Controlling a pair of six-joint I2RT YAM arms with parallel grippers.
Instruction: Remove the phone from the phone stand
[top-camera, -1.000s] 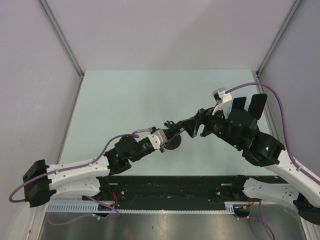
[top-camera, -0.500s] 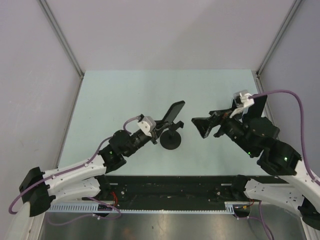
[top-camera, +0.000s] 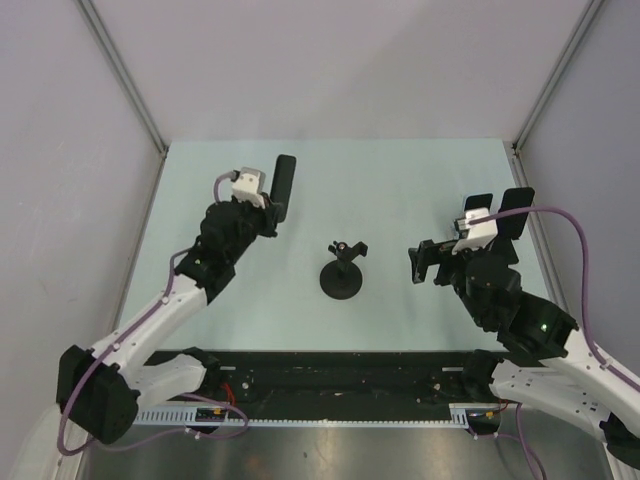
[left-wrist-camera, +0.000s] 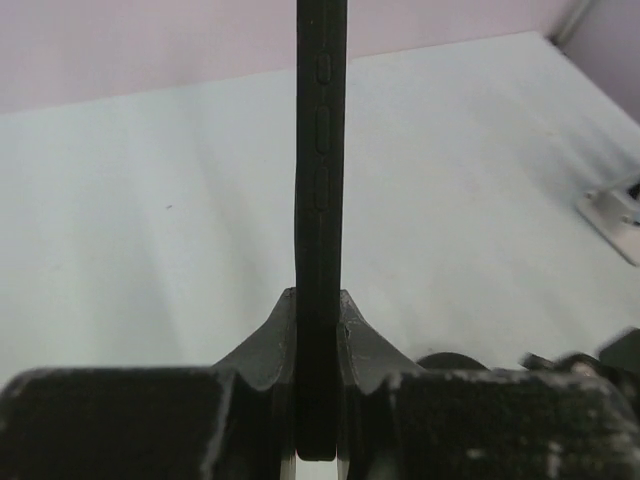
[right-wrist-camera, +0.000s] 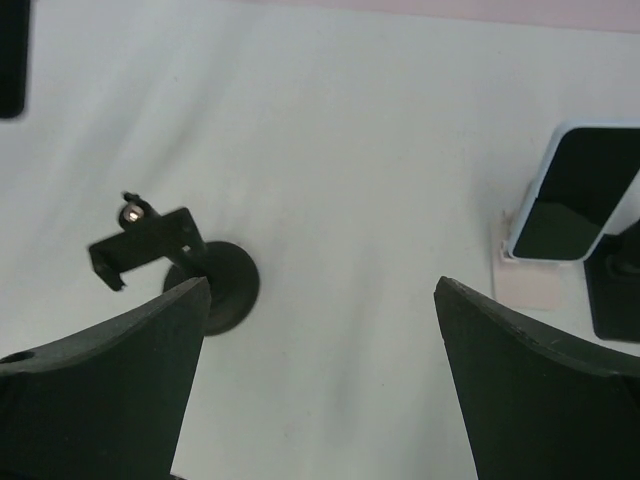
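Black phone, shown edge-on and well apart from the phone stand, which stands empty near the middle of the pale green table. The removal itself is judged complete: nothing is carried in the cradle of the stand, and the phone is held over the far left part of the table, apparently off its surface. Only the setting down of the phone is judged to be left, if that is wanted. The lower end of the phone is pinched between the jaws of the left gripper, with both faces clamped. The jaws of the right gripper are spread wide to the right of the stand; nothing is held or touched.
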